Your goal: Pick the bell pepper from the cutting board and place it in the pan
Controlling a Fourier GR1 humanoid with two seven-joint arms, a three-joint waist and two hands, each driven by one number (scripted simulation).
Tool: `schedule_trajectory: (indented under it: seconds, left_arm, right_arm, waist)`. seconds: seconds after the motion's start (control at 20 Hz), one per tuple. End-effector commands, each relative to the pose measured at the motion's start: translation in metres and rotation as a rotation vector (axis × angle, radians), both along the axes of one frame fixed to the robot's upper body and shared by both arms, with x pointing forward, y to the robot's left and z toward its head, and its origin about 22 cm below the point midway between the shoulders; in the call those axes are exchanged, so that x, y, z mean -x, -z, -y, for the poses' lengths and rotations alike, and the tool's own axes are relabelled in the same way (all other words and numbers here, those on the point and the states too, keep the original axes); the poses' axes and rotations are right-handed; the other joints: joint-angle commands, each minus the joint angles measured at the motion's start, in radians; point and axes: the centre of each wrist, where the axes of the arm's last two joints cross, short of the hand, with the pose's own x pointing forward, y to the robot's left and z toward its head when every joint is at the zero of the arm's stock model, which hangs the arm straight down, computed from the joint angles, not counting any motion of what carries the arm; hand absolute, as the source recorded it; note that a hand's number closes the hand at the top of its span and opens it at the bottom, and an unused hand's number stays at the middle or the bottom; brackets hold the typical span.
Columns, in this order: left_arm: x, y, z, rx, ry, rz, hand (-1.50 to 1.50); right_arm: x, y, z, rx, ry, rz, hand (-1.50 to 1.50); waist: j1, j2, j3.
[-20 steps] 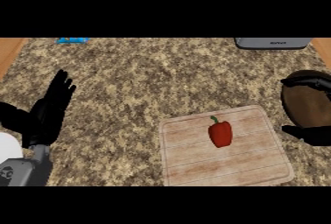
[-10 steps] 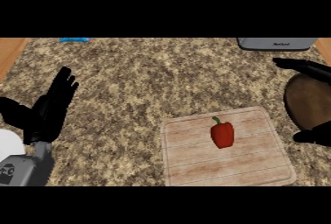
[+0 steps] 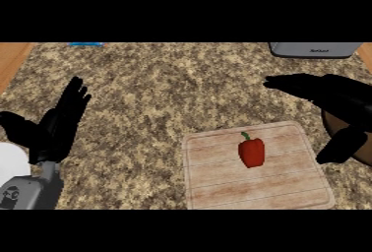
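A red bell pepper with a green stem lies on the wooden cutting board at the lower right. My right hand hovers above the board's far right corner, open, fingers stretched to the left and thumb hanging down beside the board. It mostly hides the dark pan at the right edge. Open too, my left hand rests at the left with fingers up, far from the pepper.
A grey appliance stands at the counter's back right. A small blue object lies at the back left. A white rounded thing shows at the left edge beside my left forearm.
My right hand has come in from the right edge and moved left and up, now spread over the pan near the board. The pepper and my left hand have not moved.
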Motion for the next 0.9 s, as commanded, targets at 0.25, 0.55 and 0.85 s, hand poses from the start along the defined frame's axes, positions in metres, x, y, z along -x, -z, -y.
schedule_trajectory:
  seconds: [0.25, 0.55, 0.85]
  left_arm:
    - [0.011, -0.001, -0.012, 0.005, -0.03, 0.003, 0.0]
    - [0.007, 0.005, -0.01, -0.004, -0.023, -0.012, 0.0]
    - [-0.003, -0.002, -0.019, 0.005, -0.021, -0.011, 0.0]
  right_arm:
    - [0.01, 0.006, -0.043, 0.283, -0.06, -0.161, -1.5]
    - [0.035, 0.018, -0.059, 0.429, -0.078, -0.043, -1.5]
    - [0.05, -0.001, -0.075, 0.472, -0.037, 0.025, -1.5]
  waist:
    - [-0.015, -0.004, 0.001]
    - [-0.021, -0.003, 0.001]
    - [-0.024, -0.003, 0.001]
